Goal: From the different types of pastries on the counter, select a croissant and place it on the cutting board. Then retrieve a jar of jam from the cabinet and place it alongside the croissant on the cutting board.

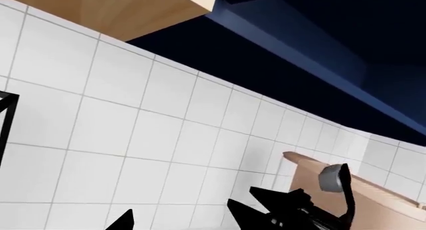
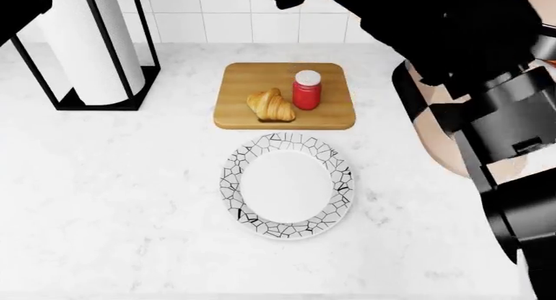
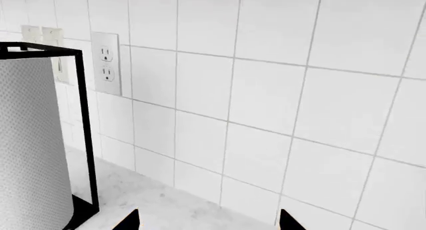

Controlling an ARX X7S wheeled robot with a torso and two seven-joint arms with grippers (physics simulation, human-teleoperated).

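Presently, item one: croissant (image 2: 271, 107), golden-brown, ridged, lying on the cutting board (image 2: 239, 85), left of centre and toward its near edge.

Item two: jar of jam (image 2: 306, 90), red with a white lid, upright on the same board, just beside the croissant on its right; whether the two touch cannot be told from the head view.

Item three: cutting board, light-brown wood, rounded corners, flat on the white marble-look counter (image 2: 113, 183) near the tiled wall. Holds the croissant and the jar, nothing else.

Item four: plate (image 2: 233, 183), white with a black crackle rim, just in front of the board. Holds nothing.

Item five: paper towel roll (image 2: 83, 40) in a black wire stand, far left of the counter, well apart from the board.

Item six: grippers. Right gripper (image 3: 209, 221) shows only two dark fingertips spread apart, facing the wall tiles and an outlet (image 3: 106, 63), holding nothing. Left gripper (image 1: 193, 222) shows at the frame edge, raised toward the cabinet underside; its fingertips stand apart with nothing between them.

Step in hand, as judged: both placements look complete, and neither arm is at the board. The next move calls only for keeping the arms clear of the upright jar, which a knock could topple.
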